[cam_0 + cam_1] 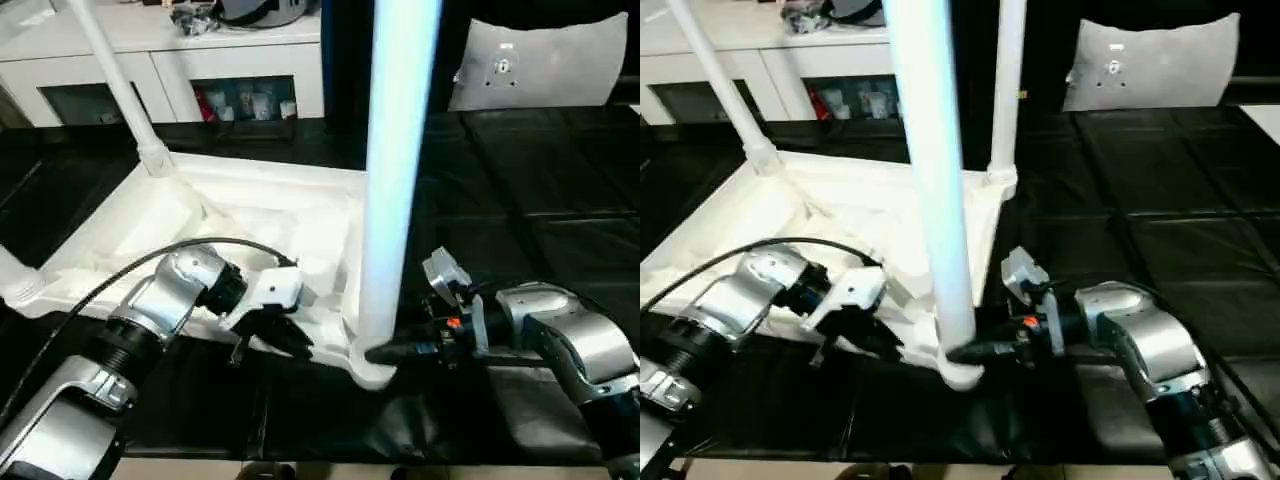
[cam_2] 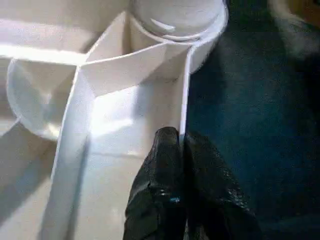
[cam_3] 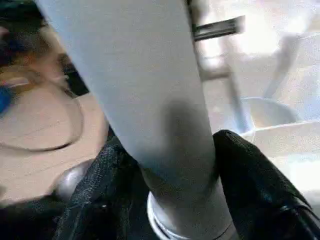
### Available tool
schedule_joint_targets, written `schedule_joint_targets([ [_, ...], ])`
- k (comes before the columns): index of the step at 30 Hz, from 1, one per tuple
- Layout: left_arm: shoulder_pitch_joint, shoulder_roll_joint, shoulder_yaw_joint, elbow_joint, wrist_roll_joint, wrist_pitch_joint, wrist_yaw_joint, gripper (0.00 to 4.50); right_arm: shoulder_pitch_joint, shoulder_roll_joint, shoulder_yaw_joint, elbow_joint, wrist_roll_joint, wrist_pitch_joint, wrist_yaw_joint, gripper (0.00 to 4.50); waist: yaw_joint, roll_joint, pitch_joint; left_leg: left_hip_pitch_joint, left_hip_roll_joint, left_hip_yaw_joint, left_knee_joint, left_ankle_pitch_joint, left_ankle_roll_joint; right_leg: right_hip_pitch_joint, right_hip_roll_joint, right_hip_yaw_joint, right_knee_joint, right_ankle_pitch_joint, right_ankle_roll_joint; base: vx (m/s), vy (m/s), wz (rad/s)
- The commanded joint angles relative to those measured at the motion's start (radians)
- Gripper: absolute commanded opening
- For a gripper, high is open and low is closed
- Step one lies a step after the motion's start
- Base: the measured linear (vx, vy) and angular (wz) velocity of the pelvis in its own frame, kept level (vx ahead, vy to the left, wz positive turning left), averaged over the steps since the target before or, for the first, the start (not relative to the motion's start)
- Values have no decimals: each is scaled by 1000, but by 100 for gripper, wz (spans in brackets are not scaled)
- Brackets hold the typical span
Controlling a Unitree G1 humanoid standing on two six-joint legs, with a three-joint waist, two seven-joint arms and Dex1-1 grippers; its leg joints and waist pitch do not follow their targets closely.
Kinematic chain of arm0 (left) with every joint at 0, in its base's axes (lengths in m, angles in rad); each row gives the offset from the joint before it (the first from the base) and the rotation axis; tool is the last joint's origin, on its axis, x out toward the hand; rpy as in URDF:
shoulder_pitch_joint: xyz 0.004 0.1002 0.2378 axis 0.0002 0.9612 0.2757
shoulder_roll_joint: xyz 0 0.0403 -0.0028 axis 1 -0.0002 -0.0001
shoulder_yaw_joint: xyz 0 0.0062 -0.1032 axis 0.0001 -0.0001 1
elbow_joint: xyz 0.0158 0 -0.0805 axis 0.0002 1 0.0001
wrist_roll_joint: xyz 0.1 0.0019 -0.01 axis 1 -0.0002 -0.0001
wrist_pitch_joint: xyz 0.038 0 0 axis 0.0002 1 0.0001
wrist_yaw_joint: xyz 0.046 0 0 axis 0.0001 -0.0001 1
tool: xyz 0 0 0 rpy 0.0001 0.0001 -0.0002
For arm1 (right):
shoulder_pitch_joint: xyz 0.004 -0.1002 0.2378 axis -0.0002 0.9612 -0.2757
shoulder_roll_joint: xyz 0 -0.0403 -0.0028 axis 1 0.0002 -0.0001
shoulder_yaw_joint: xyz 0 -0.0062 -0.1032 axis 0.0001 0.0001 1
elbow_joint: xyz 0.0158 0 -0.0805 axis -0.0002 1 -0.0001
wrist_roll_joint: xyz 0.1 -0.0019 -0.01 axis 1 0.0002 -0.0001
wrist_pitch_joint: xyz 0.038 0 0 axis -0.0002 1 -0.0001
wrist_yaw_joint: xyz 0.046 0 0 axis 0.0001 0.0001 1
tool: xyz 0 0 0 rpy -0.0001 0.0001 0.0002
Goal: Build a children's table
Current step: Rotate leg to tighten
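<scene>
The children's table lies upside down on the black mat, its white underside facing up with the rim raised. A long white leg stands upright in the near corner socket. More legs rise at the far left and far right corners. My right gripper is at the foot of the near leg, one black finger on each side and pressing on it. My left gripper is shut on the top's thin near rim, just left of that socket.
A white cabinet with glass doors stands along the back. A grey-white cushion leans at the back right. Black padded mat stretches to the right of the table.
</scene>
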Motion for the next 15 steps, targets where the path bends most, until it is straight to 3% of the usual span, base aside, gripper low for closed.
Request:
schedule_joint_targets([
  [1, 1, -50, 23, -24, -23, 49, 79, 0, 0, 39, 5, -3, -24, 6, -114, 210, -13, -19, -52, 17, 41, -30, -81, -354, 4, 35, -65, 33, -107, -666, -81, 0, 0, 0],
  [2, 5, -89, 55, -46, -23, 105, 174, 0, 8, 100, -21, 5, -62, 7, -247, 209, -25, -16, -50, 18, 40, -32, -82, -369, 2, 32, -63, 30, -113, -689, -63, 0, 0, 0],
  [3, 6, -94, 58, -49, -23, 112, 185, 0, 9, 107, -24, 4, -64, 9, -259, 207, -37, -12, -48, 22, 38, -33, -79, -402, -4, 27, -61, 24, -120, -707, -56, 0, 0, 0],
  [4, 8, -113, 69, -59, -21, 136, 223, 0, 13, 129, -32, -1, -70, 13, -299, 207, -42, -13, -50, 22, 36, -37, -78, -412, -4, 30, -62, 20, -120, -709, -52, 0, 0, 0],
  [5, 8, -113, 69, -59, -21, 136, 223, 0, 13, 129, -32, -1, -70, 13, -299, 202, -56, -12, -50, 11, 38, -42, -84, -420, 1, 40, -63, 18, -117, -685, -48, 0, 0, 0],
  [7, 7, -164, 91, -69, -15, 181, 311, 0, 15, 183, -42, -17, -82, 33, -388, 201, -70, -2, -57, 6, 44, -45, -89, -420, 11, 46, -64, 20, -113, -621, -61, 0, 0, 0],
  [8, 7, -164, 91, -69, -15, 181, 311, 0, 15, 183, -42, -17, -82, 33, -388, 200, -80, -5, -58, 4, 43, -44, -89, -408, 18, 45, -64, 22, -111, -574, -84, 0, 0, 0],
  [10, 1, -236, 116, -71, -10, 231, 430, 0, 10, 259, -48, -24, -112, 55, -512, 200, -88, -9, -59, 5, 38, -34, -83, -375, 31, 40, -63, 28, -110, -545, -113, 0, 0, 0],
  [11, 1, -236, 116, -71, -10, 231, 430, 0, 10, 259, -48, -24, -112, 55, -512, 199, -88, -8, -60, 6, 36, -34, -82, -367, 33, 40, -63, 27, -111, -549, -116, 0, 0, 0],
  [12, -16, -317, 145, -60, 3, 264, 568, 0, -13, 357, -75, 7, -151, 56, -675, 199, -87, -13, -64, 3, 36, -33, -81, -340, 40, 45, -63, 28, -109, -539, -116, 0, 0, 0],
  [13, -18, -327, 148, -59, 5, 268, 586, 0, -17, 371, -79, 12, -157, 54, -698, 199, -90, -9, -61, 3, 38, -31, -81, -332, 37, 39, -62, 30, -107, -533, -124, 0, 0, 0],
  [15, -30, -382, 161, -54, 22, 278, 677, 0, -37, 436, -97, 47, -192, 35, -815, 199, -89, -11, -67, 3, 36, -32, -80, -305, 36, 42, -61, 28, -107, -518, -122, 0, 0, 0],
])
